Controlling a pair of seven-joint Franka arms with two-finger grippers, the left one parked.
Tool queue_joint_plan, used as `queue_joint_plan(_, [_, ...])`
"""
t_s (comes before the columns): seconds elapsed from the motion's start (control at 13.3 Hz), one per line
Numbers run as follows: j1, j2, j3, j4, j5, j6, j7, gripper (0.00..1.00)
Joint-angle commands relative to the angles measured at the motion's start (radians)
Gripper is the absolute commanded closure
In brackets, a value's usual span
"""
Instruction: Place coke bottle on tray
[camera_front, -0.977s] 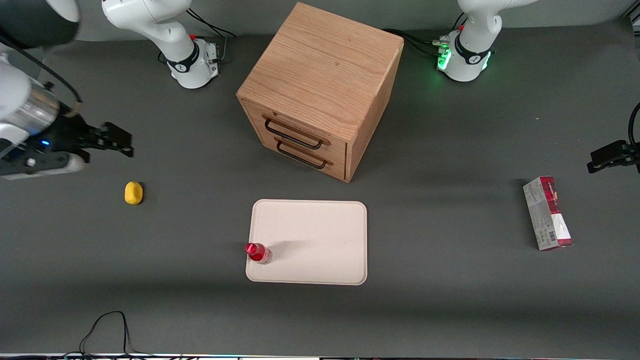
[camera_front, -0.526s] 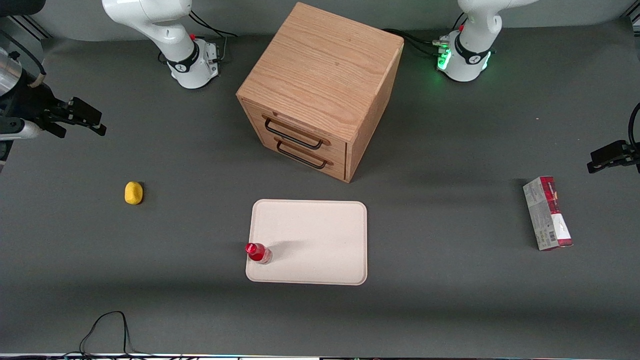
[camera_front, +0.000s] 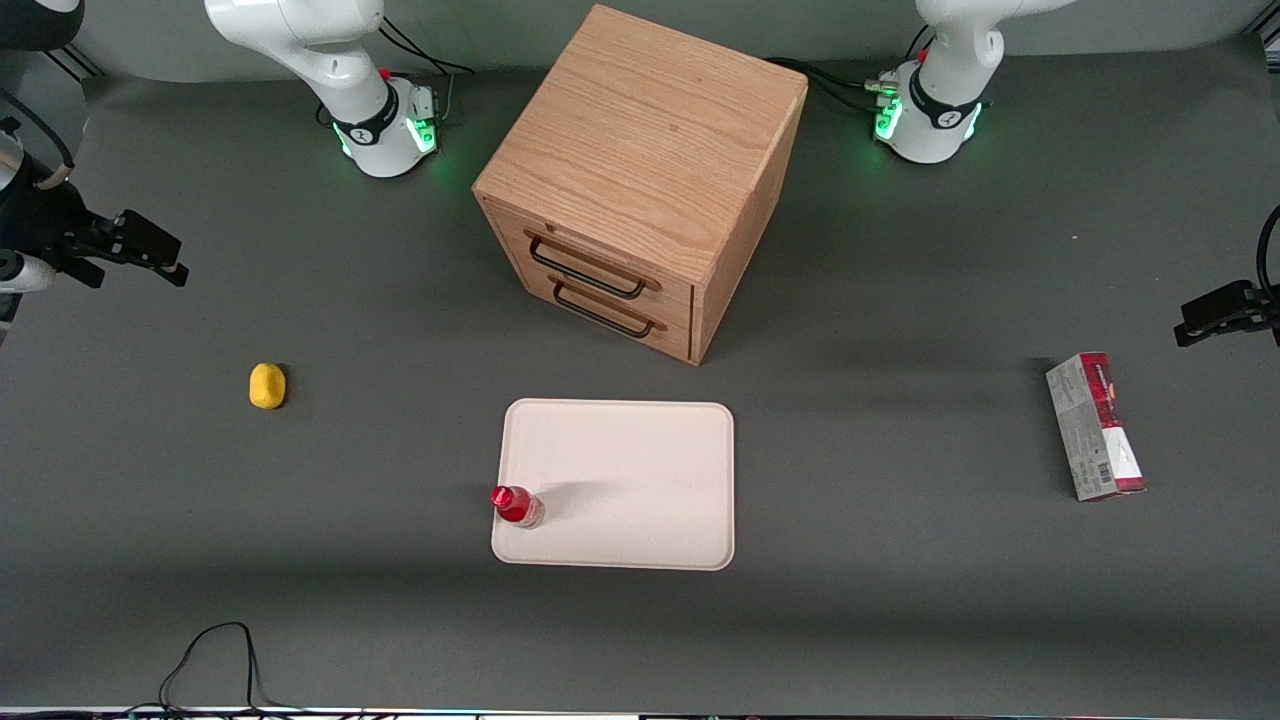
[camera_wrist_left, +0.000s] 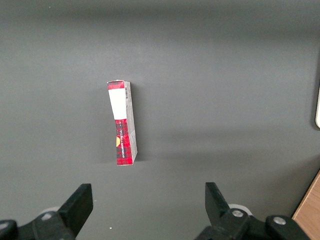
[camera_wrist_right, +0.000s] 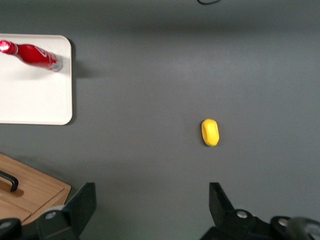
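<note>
In the front view the coke bottle (camera_front: 517, 506) is seen standing on the tray (camera_front: 640, 470) near its corner, while in the right wrist view the gripper (camera_wrist_right: 150, 200), jaws spread and empty, is held well apart above the bench (camera_wrist_right: 165, 70), the placement judged complete and no further move required.

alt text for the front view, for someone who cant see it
A coke bottle stands on a tray near its edge, in front of an oak drawer cabinet. The gripper hangs open and empty at the working arm's end, above a yellow object.
</note>
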Motion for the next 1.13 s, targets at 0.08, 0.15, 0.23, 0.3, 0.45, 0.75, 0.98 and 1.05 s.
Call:
queue_joint_plan(0.08, [-0.075,0.053,0.038,0.075,-0.009,-0.009,-0.08,0.0])
queue_joint_plan(0.15, [-0.092,0.052,0.055,0.074,-0.006,-0.01,-0.079,0.0])
queue_joint_plan(0.23, [-0.088,0.054,0.055,0.075,-0.006,-0.01,-0.068,0.0])
queue_joint_plan(0.3, [-0.082,0.054,0.055,0.075,-0.007,-0.018,-0.065,0.0])
queue_joint_plan(0.45, [-0.082,0.06,0.055,0.077,-0.01,-0.036,-0.066,0.0])
queue_joint_plan(0.75, [-0.076,0.086,0.059,0.097,-0.033,-0.036,-0.057,0.0])
queue_joint_plan(0.98, [-0.056,0.105,0.054,0.117,-0.04,-0.036,-0.053,0.0])
queue_joint_plan(1.05, [-0.038,0.105,0.049,0.115,-0.041,-0.036,-0.053,0.0])
